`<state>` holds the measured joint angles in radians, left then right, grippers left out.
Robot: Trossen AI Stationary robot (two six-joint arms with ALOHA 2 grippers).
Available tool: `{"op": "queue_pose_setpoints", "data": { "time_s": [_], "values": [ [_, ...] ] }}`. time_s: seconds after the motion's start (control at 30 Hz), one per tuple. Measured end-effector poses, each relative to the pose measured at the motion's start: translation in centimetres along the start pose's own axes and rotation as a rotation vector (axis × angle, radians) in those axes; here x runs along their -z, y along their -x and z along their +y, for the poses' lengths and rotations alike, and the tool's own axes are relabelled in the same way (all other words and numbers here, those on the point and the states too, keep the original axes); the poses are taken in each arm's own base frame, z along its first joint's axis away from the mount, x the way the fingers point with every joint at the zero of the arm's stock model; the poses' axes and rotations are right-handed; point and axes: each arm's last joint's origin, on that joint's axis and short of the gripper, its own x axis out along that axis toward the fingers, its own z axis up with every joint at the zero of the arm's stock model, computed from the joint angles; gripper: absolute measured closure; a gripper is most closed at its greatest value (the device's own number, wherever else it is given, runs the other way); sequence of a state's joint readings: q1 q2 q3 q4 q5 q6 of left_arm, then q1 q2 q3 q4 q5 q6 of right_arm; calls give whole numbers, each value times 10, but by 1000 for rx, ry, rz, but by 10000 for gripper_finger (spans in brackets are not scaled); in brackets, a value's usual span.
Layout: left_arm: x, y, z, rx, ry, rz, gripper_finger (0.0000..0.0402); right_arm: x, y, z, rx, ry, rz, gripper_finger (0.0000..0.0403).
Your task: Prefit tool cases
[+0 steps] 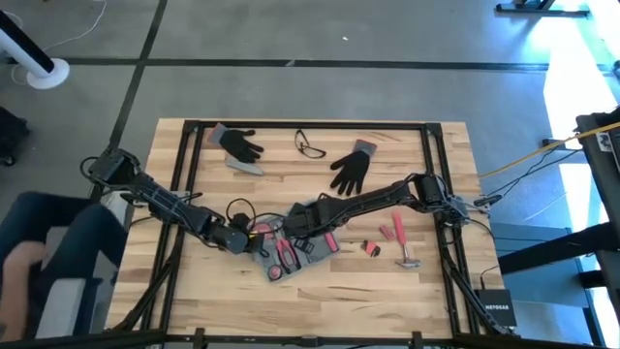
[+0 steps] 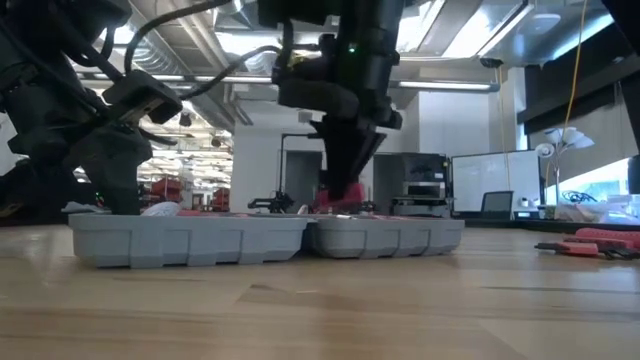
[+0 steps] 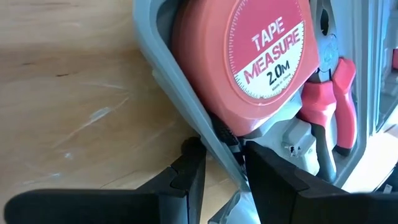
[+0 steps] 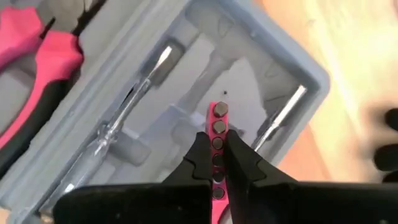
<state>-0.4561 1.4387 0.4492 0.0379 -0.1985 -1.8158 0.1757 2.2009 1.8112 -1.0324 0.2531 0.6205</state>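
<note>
left gripper (image 3: 221, 171) astride tool case (image 3: 163, 81) rim | right gripper (image 4: 214, 155) above it

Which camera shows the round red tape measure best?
The left wrist view: the round red tape measure fills the picture, label readable, inside the blue-grey plastic case. The high view shows a small red spot; the others don't show it.

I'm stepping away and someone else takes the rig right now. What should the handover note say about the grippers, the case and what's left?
Left gripper: clamped on the tool case wall beside the tape measure, steadying it.
Right gripper: shut on the pink bit holder, held over its recess in the case.
Done: tape measure, pliers and two screwdrivers sit in the case.
Left: seat the bit holder; the hammer and small pink parts lie on the table to the case's right.
</note>
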Motion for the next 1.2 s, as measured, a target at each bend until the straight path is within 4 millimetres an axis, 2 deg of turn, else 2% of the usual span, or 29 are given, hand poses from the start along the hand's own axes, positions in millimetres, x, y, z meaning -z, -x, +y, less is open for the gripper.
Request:
{"op": "queue_pose_setpoints", "data": {
  "time_s": [0.23, 0.4, 0.5, 0.6, 0.67, 0.8, 0.9, 1.0, 1.2],
  "values": [
    [0, 0, 0, 1, -13, -1, 295, 2, 1, -12, -78, -97, 40, 397],
    [0, 0, 0, 3, -44, 0, 295, 10, 14, -38, -239, -225, -54, 397],
    [0, 0, 0, 3, -47, 0, 295, 28, 16, -61, -344, -360, -114, 398],
    [0, 0, 0, 3, -72, 0, 295, 57, 7, -81, -438, -538, -150, 399],
    [0, 0, 0, 3, -90, 0, 295, 73, -2, -86, -554, -649, -175, 399],
    [0, 0, 0, 2, -98, 1, 295, 97, -22, -80, -720, -806, -159, 400],
    [0, 0, 0, 2, -107, 0, 295, 96, -22, -70, -781, -862, -198, 400],
    [0, 0, 0, 1, -116, 0, 295, 92, -26, -66, -769, -876, -189, 400],
    [0, 0, 0, 2, -119, -1, 295, 88, -27, -66, -735, -951, -217, 401]
  ]
}}
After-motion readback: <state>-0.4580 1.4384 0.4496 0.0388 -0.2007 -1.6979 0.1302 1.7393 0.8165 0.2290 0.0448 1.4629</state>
